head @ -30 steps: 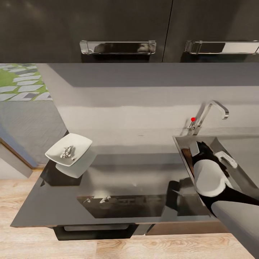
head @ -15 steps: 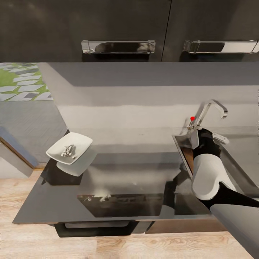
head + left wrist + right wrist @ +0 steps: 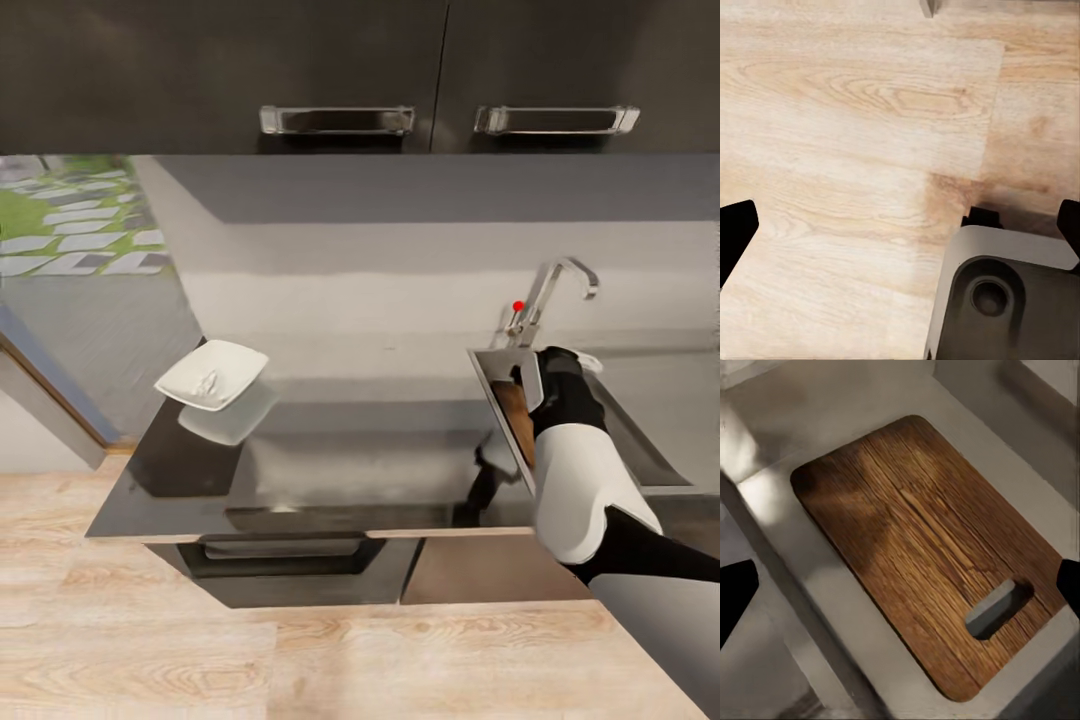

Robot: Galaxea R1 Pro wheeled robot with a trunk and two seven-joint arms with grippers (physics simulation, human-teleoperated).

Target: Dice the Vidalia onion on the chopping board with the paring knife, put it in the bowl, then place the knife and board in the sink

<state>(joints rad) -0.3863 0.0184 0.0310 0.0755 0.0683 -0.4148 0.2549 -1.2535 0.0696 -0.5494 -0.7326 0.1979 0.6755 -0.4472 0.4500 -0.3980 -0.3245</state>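
- My right tool (image 3: 900, 585) hung wide open above the chopping board (image 3: 922, 547), which lay flat inside the sink (image 3: 495, 372).
- My left tool (image 3: 900, 225) hung open over the wooden floor (image 3: 847, 127).
- The bowl (image 3: 212, 374) sat well left of the sink on the counter (image 3: 350, 460).

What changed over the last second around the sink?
The right arm lifted up and back out of the sink, and the camera pulled away. The chopping board lies flat in the basin, with the fingers apart and clear of it. The bowl stayed on the countertop.

countertop (image 3: 350, 470): bowl (image 3: 212, 374) | sink (image 3: 640, 450): chopping board (image 3: 922, 547)
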